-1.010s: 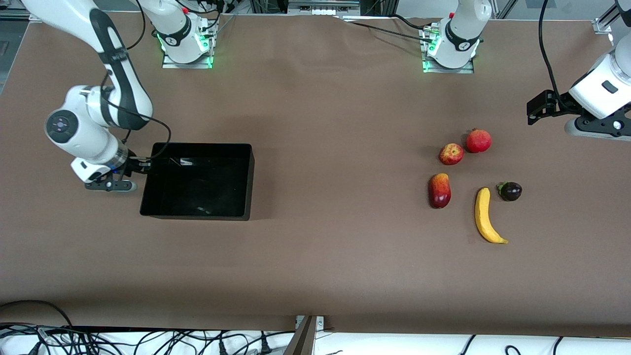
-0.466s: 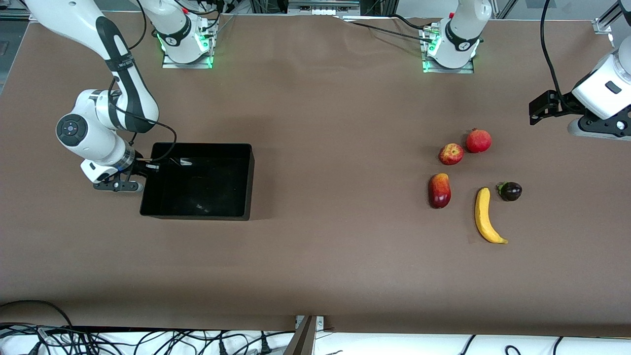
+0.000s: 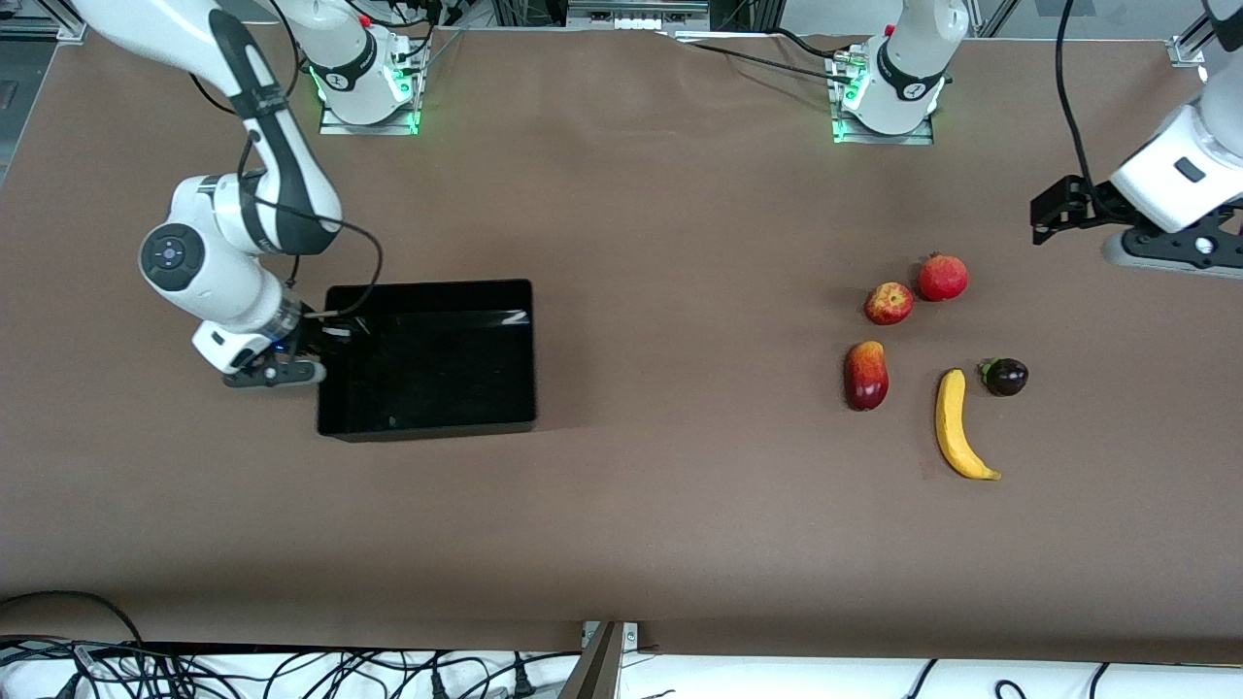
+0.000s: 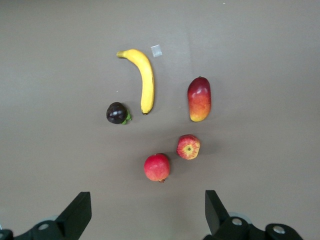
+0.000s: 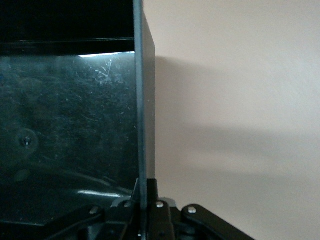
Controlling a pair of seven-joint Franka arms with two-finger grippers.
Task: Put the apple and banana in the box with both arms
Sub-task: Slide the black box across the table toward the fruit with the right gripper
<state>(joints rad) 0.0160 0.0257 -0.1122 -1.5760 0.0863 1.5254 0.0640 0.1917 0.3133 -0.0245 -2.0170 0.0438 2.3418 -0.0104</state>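
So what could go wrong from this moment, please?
1. The right gripper pinches only the thin end wall of the box; the wall could slip out, or the box could tip while being dragged.
2. The apple sits close to a plain red fruit, so the open left gripper might bump or pick the wrong one.
3. The banana could roll when gripped.

The right pincer (image 3: 313, 342), clamped on the box (image 3: 427, 357) wall, has dragged it toward the fruits.
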